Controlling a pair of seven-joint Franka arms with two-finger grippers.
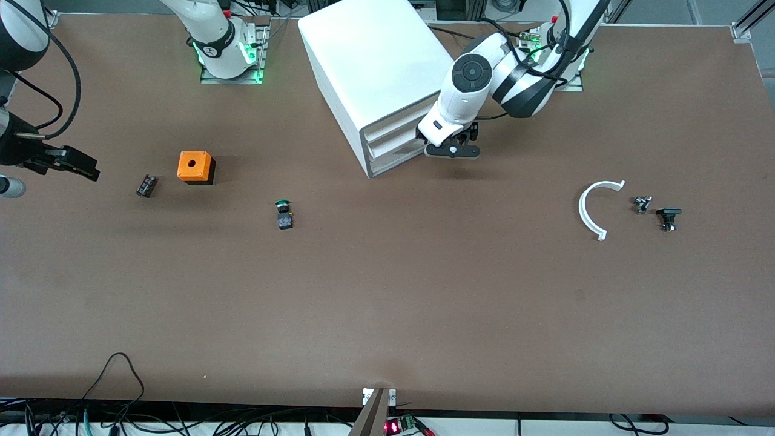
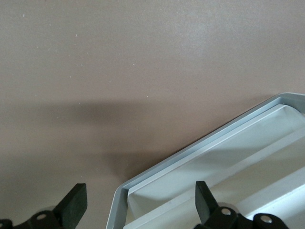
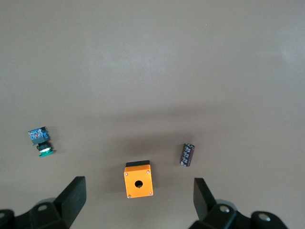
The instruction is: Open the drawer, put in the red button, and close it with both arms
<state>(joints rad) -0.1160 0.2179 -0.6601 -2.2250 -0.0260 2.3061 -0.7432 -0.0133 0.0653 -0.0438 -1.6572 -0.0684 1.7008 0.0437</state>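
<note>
Left hand (image 1: 451, 150) first: it's parked right at the front corner of the white cabinet (image 1: 375, 66), at the corner toward the left arm's end of the bench (image 1: 424, 303); fingers (image 2: 74, 205) are spread wide and there's nothing between them except that cabinet corner; in the left wrist view one finger sits over the drawer fronts and the other over bare bench just off the corner; can't tell whether it's actually touching the plastic. The three drawers (image 1: 392, 144) are stacked in that cabinet front just beside the hand, and all three look pushed in flush; couldn't say which one is the one that matters.

Well apart from that hand, nearer the camera and toward the left arm's end, there's a white curved piece (image 1: 596, 209) with two small dark parts (image 1: 642, 204) (image 1: 668, 218) beside it.

Right hand (image 1: 68, 163) hangs over the right arm's end of the bench, waiting; also wide open, also holding nothing. Nearest to it is a small dark cylinder (image 3: 188, 154), then an orange box (image 3: 138, 181) with a hole in its top; the green button (image 3: 42, 142) lies on its side farther out from the hand, toward the cabinet.
</note>
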